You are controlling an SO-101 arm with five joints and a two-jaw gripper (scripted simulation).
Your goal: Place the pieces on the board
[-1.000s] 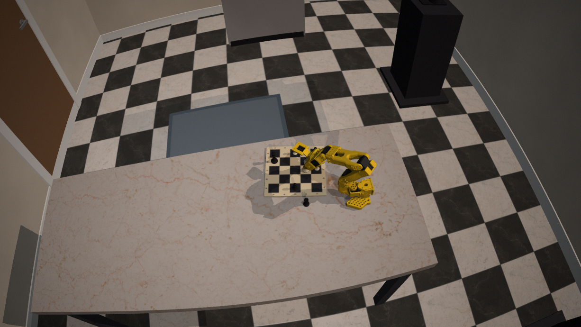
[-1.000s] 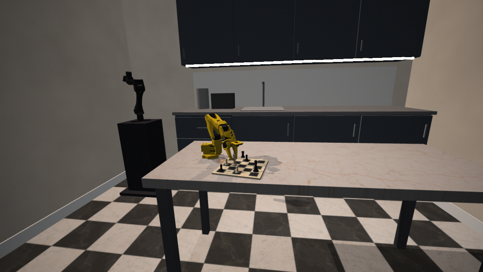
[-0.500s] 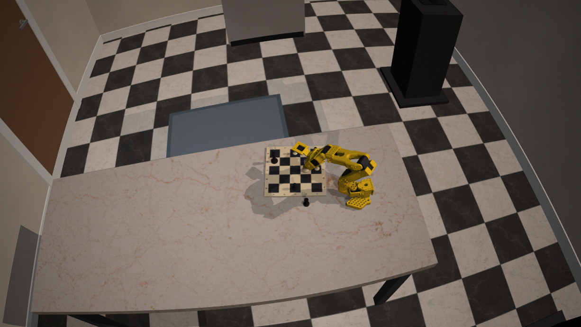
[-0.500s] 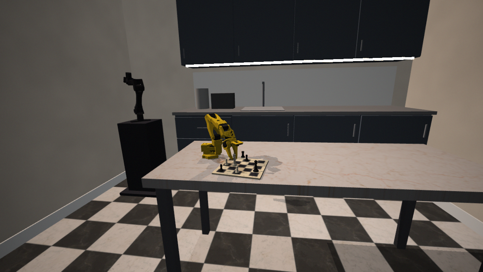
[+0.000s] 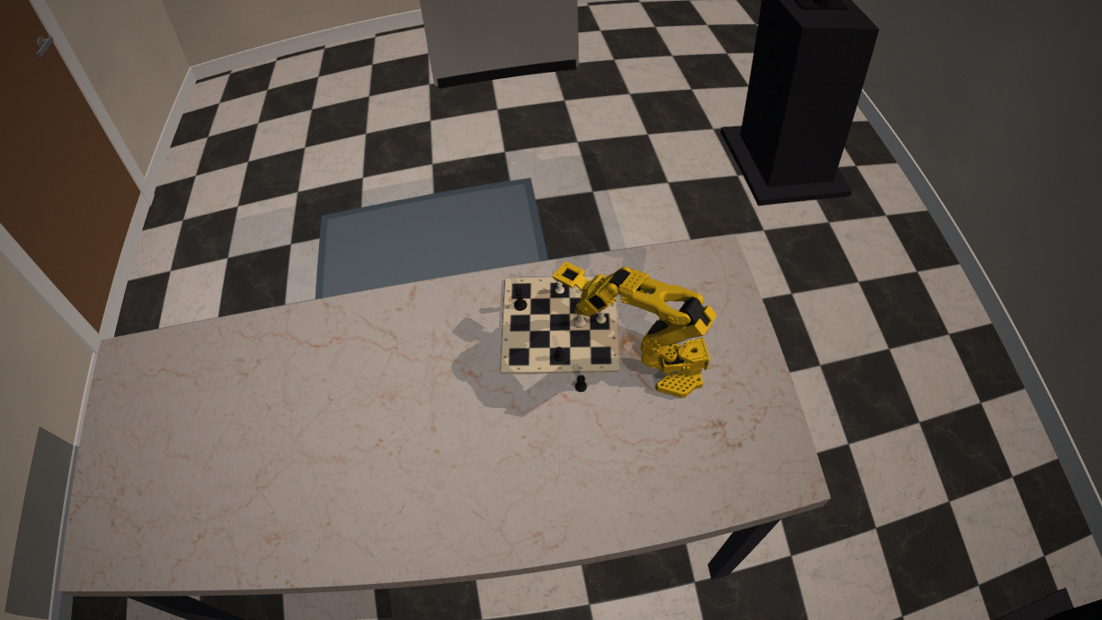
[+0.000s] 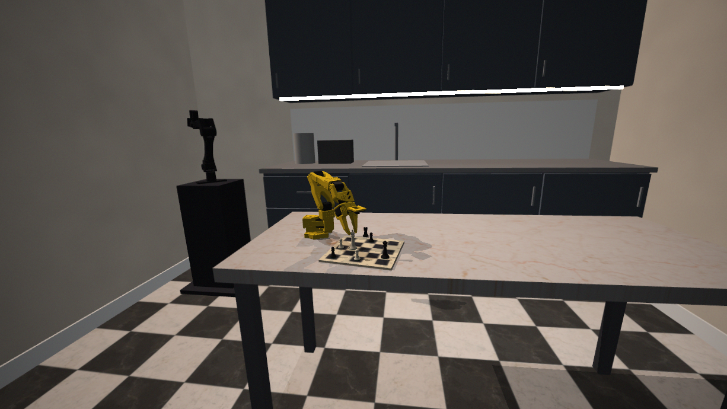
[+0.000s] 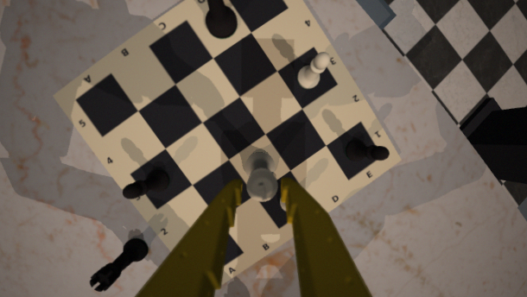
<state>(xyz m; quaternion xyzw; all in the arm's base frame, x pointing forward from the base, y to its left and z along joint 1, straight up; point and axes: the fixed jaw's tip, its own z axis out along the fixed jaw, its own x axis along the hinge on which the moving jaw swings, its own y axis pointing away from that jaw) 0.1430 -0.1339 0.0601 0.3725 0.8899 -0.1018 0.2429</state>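
wrist view: jaws (image 5: 580, 311) (image 6: 351, 233) slightly open around white king (image 5: 581, 320) (image 6: 352, 241) (image 7: 262, 185), apparently ungripped, upright on c2.

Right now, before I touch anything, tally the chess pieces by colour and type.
Black pawns: 2
White pawns: 2
Black queen: 1
Black rook: 1
White king: 1
Total: 7

dark wall cabinets (image 6: 452, 45) over lit strip (image 6: 452, 93); checkered floor (image 5: 647, 108) (image 6: 407, 330) (image 7: 462, 60); brown door (image 5: 57, 146) at side.

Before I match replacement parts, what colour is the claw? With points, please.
Yellow claw (image 5: 580, 314) (image 6: 353, 233) (image 7: 261, 186); the exterior view shows it best.
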